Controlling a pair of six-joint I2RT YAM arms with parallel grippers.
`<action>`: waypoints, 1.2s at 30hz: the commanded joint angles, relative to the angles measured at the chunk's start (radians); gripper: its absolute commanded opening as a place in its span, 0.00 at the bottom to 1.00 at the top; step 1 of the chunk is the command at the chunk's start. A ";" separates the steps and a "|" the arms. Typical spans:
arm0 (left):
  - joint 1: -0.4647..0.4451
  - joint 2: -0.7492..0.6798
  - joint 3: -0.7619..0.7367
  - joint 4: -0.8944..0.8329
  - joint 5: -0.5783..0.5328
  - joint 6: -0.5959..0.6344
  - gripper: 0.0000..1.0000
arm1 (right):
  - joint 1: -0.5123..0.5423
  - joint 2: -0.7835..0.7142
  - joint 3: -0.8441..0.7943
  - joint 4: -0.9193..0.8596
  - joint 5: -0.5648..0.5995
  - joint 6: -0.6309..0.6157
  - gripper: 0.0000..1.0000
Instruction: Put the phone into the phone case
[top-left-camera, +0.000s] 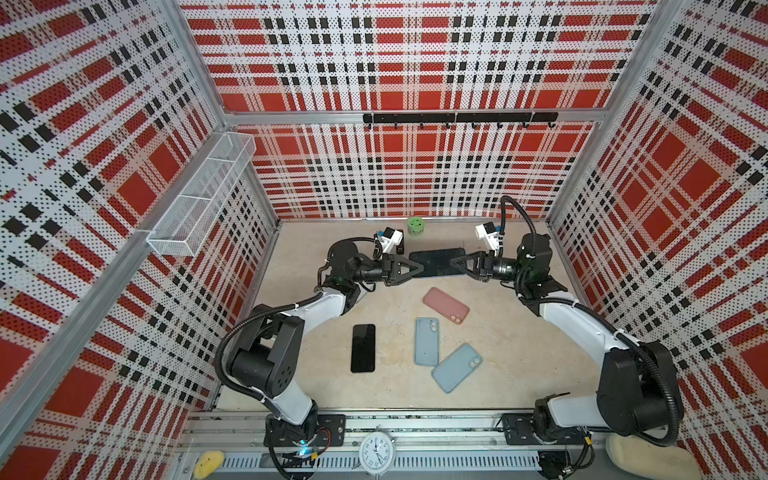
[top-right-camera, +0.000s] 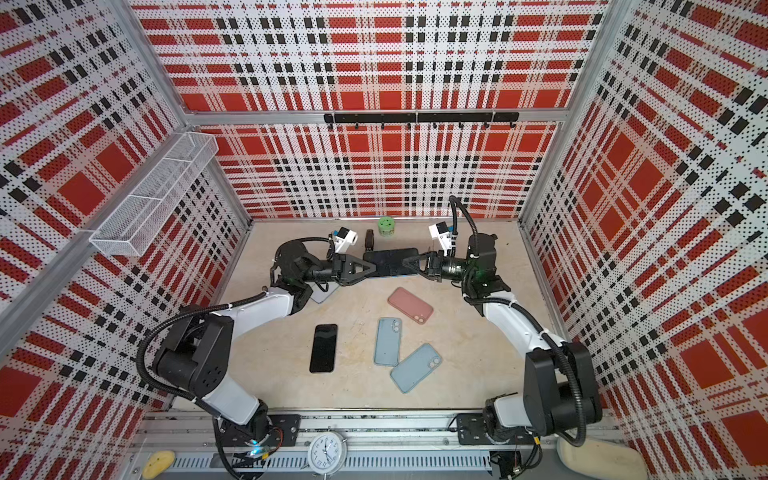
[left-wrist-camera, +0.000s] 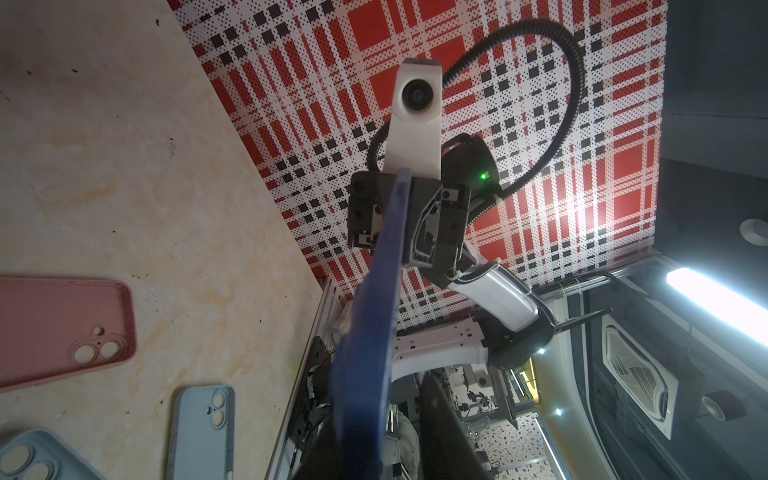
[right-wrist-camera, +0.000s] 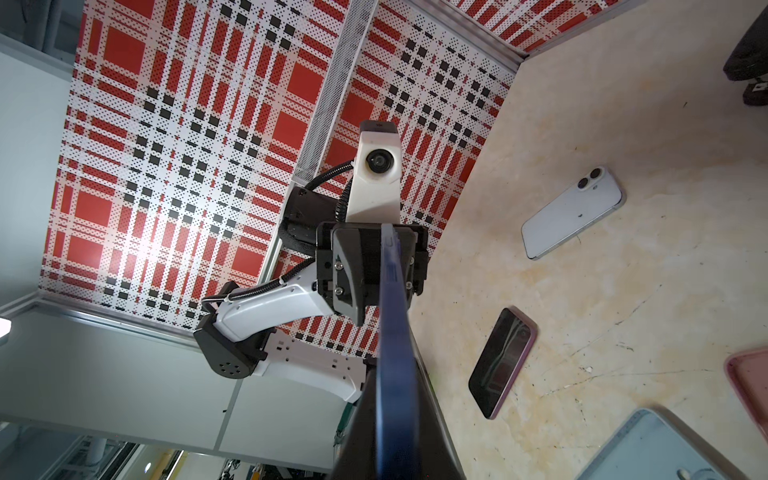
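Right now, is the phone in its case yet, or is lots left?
Nearly done, it seems. The dark blue case is in the air, a black screen apparently inside it. The right gripper is shut on one end; the left gripper is at the other, grip unclear. Left to do: press it snug and set it down. Another black phone lies untouched.

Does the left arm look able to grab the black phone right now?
Likely not yet: the left gripper is at one end of the blue-edged phone the right gripper holds. The black phone lies unobstructed.

Red plaid walls (top-left-camera: 395, 62), pink case (top-left-camera: 446, 304), blue cases (top-left-camera: 427, 341).
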 joint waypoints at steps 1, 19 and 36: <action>0.019 -0.028 0.059 0.043 -0.014 -0.002 0.38 | -0.001 -0.032 0.004 -0.052 0.055 -0.066 0.00; 0.049 -0.317 0.180 -1.065 -0.630 0.888 0.76 | -0.129 -0.257 -0.090 -0.213 0.235 -0.076 0.00; -0.144 -0.305 0.183 -1.219 -1.036 1.201 1.00 | -0.193 -0.645 -0.302 -0.604 0.662 -0.118 0.00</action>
